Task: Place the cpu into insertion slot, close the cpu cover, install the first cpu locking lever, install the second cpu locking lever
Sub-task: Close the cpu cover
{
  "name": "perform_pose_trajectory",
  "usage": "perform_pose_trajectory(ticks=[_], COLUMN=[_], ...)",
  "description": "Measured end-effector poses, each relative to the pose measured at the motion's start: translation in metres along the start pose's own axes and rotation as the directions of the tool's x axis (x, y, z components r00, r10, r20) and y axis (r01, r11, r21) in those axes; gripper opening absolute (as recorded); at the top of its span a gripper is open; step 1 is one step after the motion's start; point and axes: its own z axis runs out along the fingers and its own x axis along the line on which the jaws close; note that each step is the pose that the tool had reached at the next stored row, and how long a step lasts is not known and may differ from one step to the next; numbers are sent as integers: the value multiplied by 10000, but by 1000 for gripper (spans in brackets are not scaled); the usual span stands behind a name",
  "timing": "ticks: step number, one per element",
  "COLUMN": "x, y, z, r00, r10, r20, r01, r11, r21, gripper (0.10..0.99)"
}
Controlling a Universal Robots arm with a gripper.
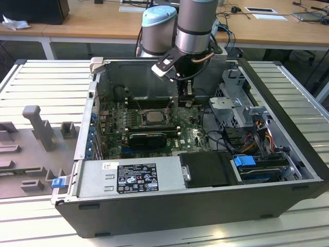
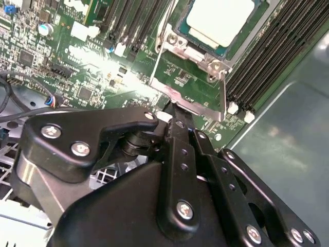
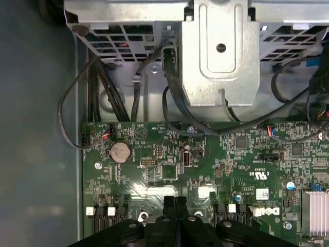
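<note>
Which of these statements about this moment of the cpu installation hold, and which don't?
1. The cpu sits in the insertion slot. True.
2. The fingers are spread wide. False: they are pressed together.
3. The gripper holds the cpu. False: the cpu lies on the board, apart from it.
4. The gripper hangs inside the open computer case. True.

My black gripper (image 3: 176, 201) hangs over the green circuit board (image 3: 169, 175), jaws pressed together with only a thin seam between them. Past the board's edge stands a folded silver sheet-metal bracket (image 3: 221, 51), and black cables (image 3: 97, 92) loop from there onto the board. A round silver coin battery (image 3: 121, 152) sits near that edge.
</note>
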Motion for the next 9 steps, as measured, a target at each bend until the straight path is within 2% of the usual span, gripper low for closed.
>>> perform_pose_trajectory(ticks=[5, 9], x=[-1, -3], y=[-105, -253], z=[3, 11], r00=[9999, 9999], r10=[-114, -166], r20=[-4, -5], r01=[114, 166], r11=[9999, 9999], r21=[-3, -3], gripper=[106, 106])
